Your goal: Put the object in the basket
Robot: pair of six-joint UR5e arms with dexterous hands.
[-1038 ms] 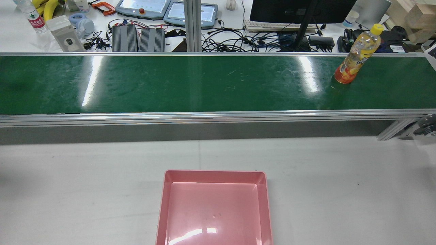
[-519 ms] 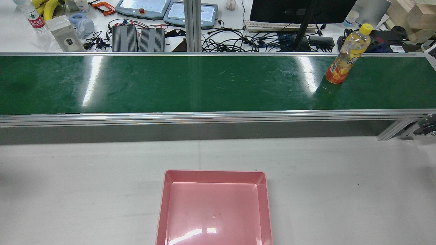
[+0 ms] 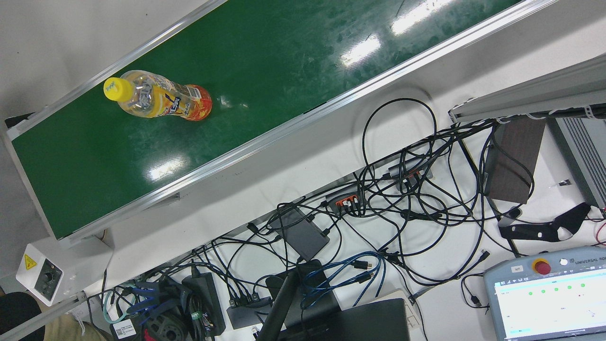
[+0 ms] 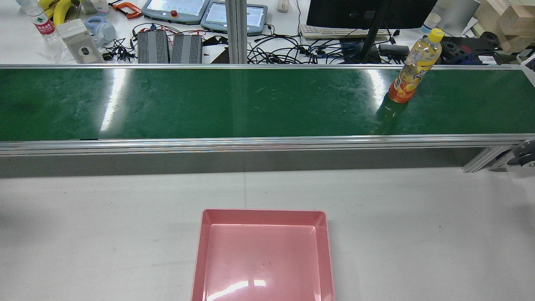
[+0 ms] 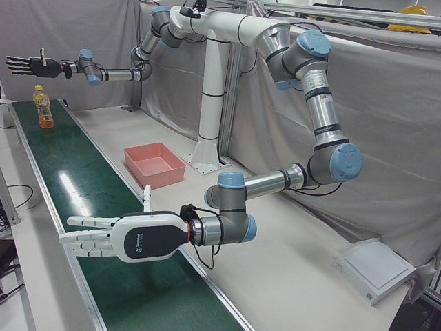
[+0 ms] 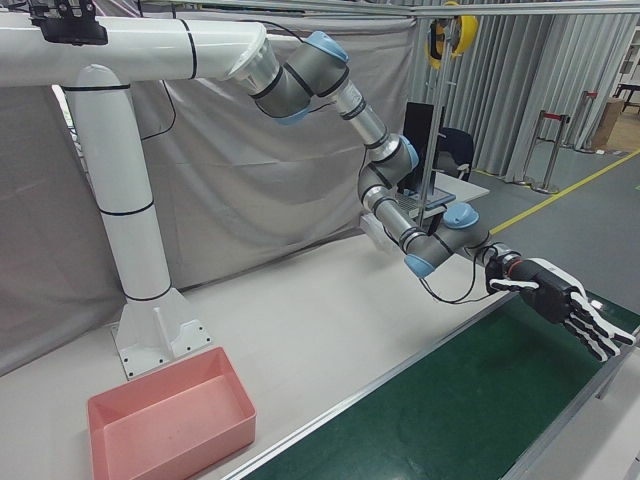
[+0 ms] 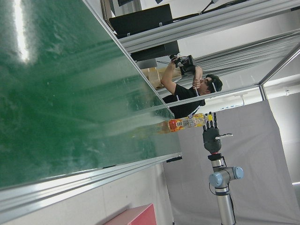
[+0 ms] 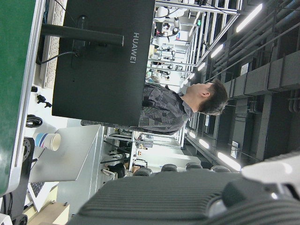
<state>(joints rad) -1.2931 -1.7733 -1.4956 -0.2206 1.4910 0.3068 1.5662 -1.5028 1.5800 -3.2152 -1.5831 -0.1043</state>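
Juice bottle [image 5: 44,107] stood upright on the green conveyor belt [image 5: 103,207], short of the right robot hand [image 5: 31,65] held spread and empty, far from the left robot hand [image 5: 127,238] spread flat over the belt, pink basket [image 5: 155,164] set on the desk [image 5: 289,269] between them.

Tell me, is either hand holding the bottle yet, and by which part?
Neither. The bottle stands upright and free on the green belt. The right hand is held open beyond it; the left hand is open farther down the belt.

"HUAWEI" stands on the monitor's back [image 8: 103,61], and "UNIVERSAL RO…", cut off, on the teach pendant [image 3: 549,296].
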